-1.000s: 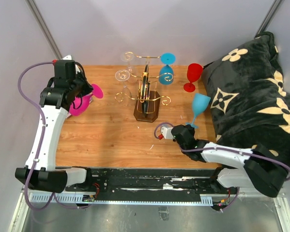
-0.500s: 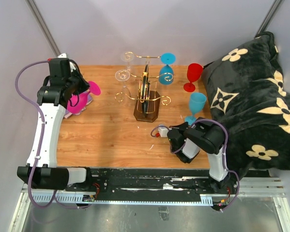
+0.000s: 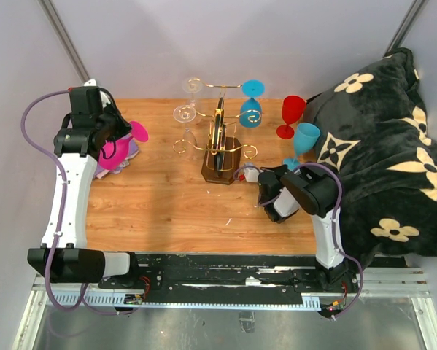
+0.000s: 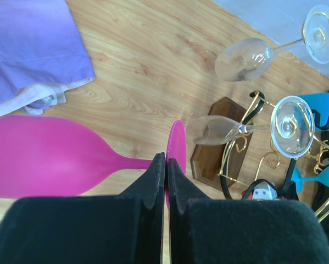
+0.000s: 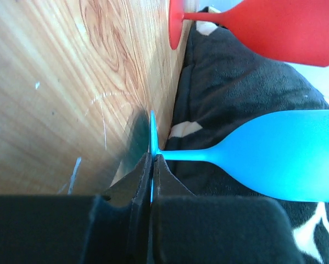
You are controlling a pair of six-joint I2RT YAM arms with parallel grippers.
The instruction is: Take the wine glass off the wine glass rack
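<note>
The left jaws pinch the pink glass (image 4: 43, 157) low on its stem. The right jaws pinch the blue glass (image 5: 279, 159), near the red glass (image 5: 263, 27) and the rack (image 3: 220, 146).

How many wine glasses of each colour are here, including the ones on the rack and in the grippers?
Clear wine glasses: 2, both on the wine glass rack.
Blue wine glasses: 2, one on the rack, one in the right gripper.
Pink wine glass: 1, in the left gripper.
Red wine glass: 1, on the table.
Total: 6.

blue glass (image 3: 306, 137) carried back beside red glass (image 3: 292, 109), pink glass (image 3: 116, 154) shifted left
</note>
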